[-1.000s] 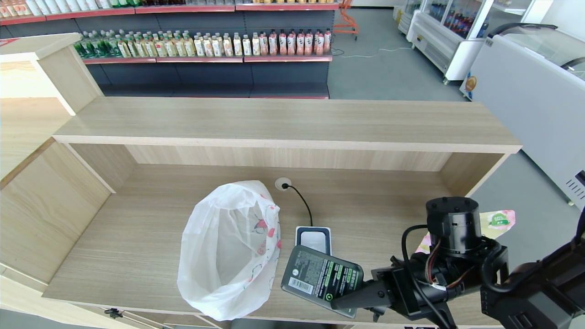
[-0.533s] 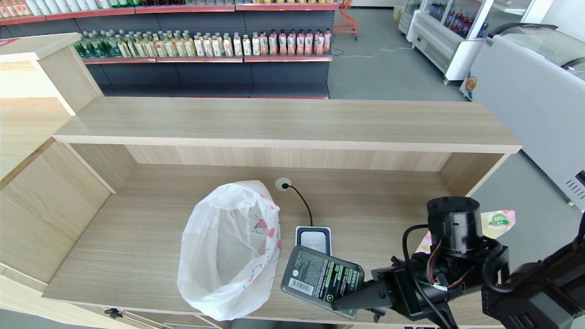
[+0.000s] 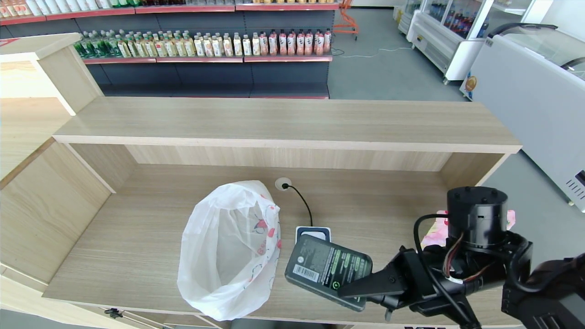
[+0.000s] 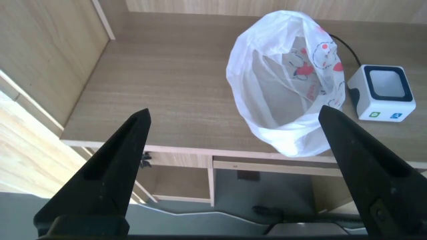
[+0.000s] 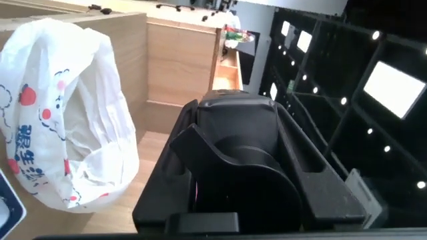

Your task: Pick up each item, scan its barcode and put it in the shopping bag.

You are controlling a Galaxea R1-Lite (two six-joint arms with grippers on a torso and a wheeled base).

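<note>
Head and left wrist look down at the counter [image 3: 388, 205]; right wrist, close; all share the bag [image 3: 215, 274].

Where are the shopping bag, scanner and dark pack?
shopping bag [image 3: 194, 260], head view, left plastic wall.
scanner [image 4: 385, 85], left wrist view, glass top.
dark pack [image 3: 327, 269], head view, label face.

Black arm [image 3: 477, 212], looped black cables [image 3: 416, 235]

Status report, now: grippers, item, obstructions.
Left gripper open. Right gripper shut on dark grey flat container, barcode label facing up, partly over small white scanner box. White plastic shopping bag open beside it.
</note>
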